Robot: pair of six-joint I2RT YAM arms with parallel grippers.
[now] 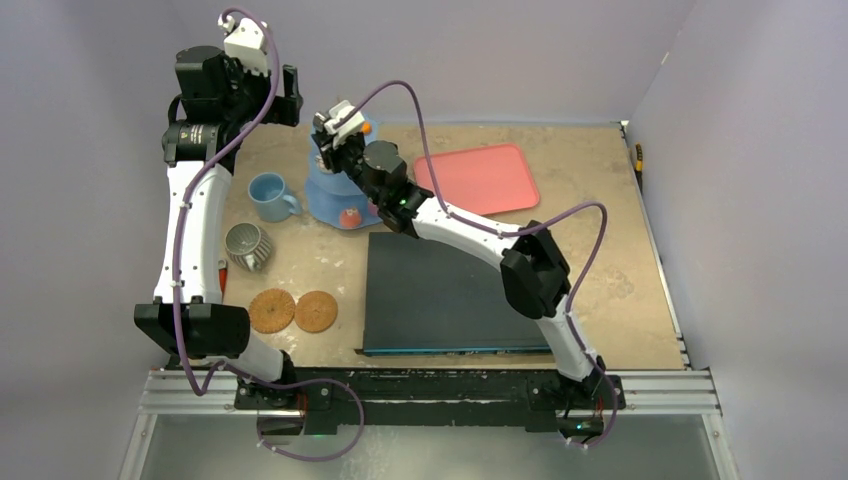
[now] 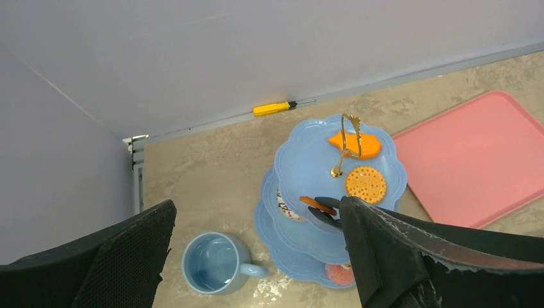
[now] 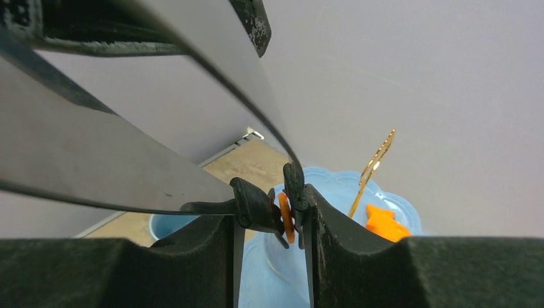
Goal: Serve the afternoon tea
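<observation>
One thin orange cake (image 3: 285, 218) pinched on edge between the tips of the black tongs (image 3: 256, 206), hanging just above the light-blue stand (image 3: 340, 192), near its gold handle (image 3: 375, 160). Right fingers (image 3: 359, 269) part closed around the tong arms, pressing them together; nothing else in that grip. Left fingers (image 2: 128, 263) spread fully wide, empty, raised at the back left, well apart from the stand.

Judged light, stiff and crumbly; likely to snap or slip under a harder squeeze. Best taken as now, across the flat faces, with gentle pressure.

Left wrist view: top tier from above, with an orange fish-shaped piece (image 2: 356, 144) and a round waffle biscuit (image 2: 365, 184) on it; light-blue mug (image 2: 212, 263) just beside the stand; pink tray (image 2: 475, 167) on the far side. Right wrist view: only one showing the pinch side on. Top view: only one showing two round biscuits (image 1: 272, 310) lying on the desk (image 1: 600, 250) near the left arm, a grey ribbed cup (image 1: 247, 246) and a dark flat box (image 1: 450, 290); pinch itself hidden there under the right wrist.
</observation>
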